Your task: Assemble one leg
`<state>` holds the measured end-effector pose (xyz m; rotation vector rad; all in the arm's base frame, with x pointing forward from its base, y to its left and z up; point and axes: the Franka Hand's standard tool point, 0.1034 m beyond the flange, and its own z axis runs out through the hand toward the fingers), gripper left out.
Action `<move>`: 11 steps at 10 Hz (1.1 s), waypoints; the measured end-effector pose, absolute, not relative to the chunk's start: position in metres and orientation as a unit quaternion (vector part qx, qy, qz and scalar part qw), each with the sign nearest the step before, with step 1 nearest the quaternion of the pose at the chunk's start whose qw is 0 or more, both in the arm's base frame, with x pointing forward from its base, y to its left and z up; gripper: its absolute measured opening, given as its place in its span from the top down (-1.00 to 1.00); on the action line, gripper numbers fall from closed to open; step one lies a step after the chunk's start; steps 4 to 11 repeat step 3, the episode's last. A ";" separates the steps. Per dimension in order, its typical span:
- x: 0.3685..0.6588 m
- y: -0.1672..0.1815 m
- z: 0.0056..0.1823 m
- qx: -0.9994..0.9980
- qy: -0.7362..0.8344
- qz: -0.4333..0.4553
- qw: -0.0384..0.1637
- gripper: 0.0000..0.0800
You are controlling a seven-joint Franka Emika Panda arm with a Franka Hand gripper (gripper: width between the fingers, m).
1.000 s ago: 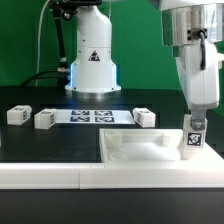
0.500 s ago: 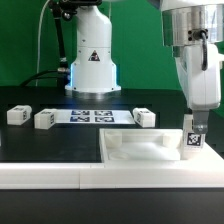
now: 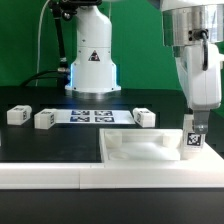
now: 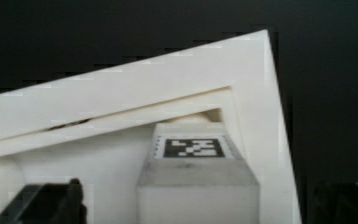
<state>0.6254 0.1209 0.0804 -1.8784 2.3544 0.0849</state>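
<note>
The leg, a small white block with a black-and-white tag, stands upright in the corner of the large flat white square part at the exterior view's right. My gripper hangs straight over the leg, its fingertips down at the leg's top. In the wrist view the leg sits between my two dark fingers, with a strip of white part showing on each side of it. The jaws stand open around the leg, not touching it.
Three more white legs lie on the black table behind the square part. The marker board lies flat in front of the robot base. A low white ledge runs along the front.
</note>
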 end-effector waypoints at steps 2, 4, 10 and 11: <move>0.625 0.121 0.080 -0.622 0.780 0.028 0.064 -0.62; 0.625 0.121 0.080 -0.622 0.780 0.028 0.064 -0.62; 0.625 0.121 0.080 -0.622 0.780 0.028 0.064 -0.62; 0.625 0.121 0.080 -0.622 0.780 0.028 0.064 -0.62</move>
